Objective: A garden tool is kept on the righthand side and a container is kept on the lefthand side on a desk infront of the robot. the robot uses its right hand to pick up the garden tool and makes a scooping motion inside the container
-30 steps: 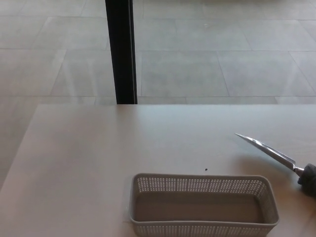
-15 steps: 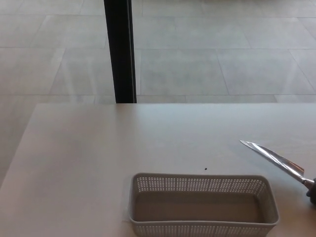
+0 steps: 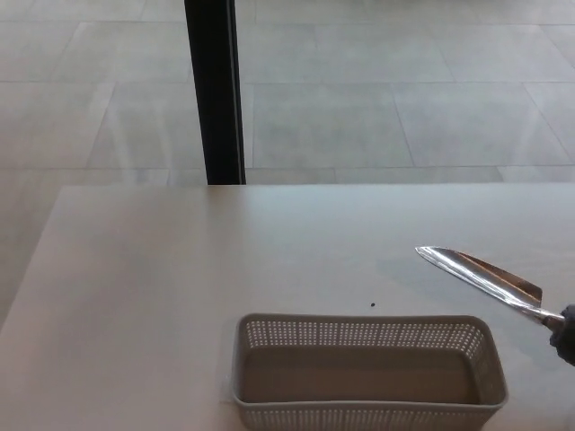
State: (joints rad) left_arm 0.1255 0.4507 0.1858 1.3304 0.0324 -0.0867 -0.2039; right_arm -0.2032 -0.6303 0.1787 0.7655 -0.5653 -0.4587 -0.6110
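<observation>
On the desk (image 3: 180, 269), near its front edge, sits the grey perforated basket (image 3: 367, 334), empty, its long side running across the view. To its right and slightly beyond it, the trowel (image 3: 481, 278) hangs in the air, its shiny blade pointing left and a little up, tip well apart from the basket's far right corner. Only a dark sliver of the right hand (image 3: 566, 330) shows at the picture's right edge, where the trowel's shaft ends; it appears to be carrying the tool, but whether its fingers are properly wrapped around the handle cannot be told. The left hand is out of sight. A tiny dark speck (image 3: 373, 304) lies on the desk just behind the basket. The scoop itself looks not yet begun. The risks ahead: the blade could come down on the basket's rim or thin wall instead of inside, and since the basket is light and unheld, it would likely slide or tip. A weak hold could also let the trowel twist once the blade drags along the floor.
</observation>
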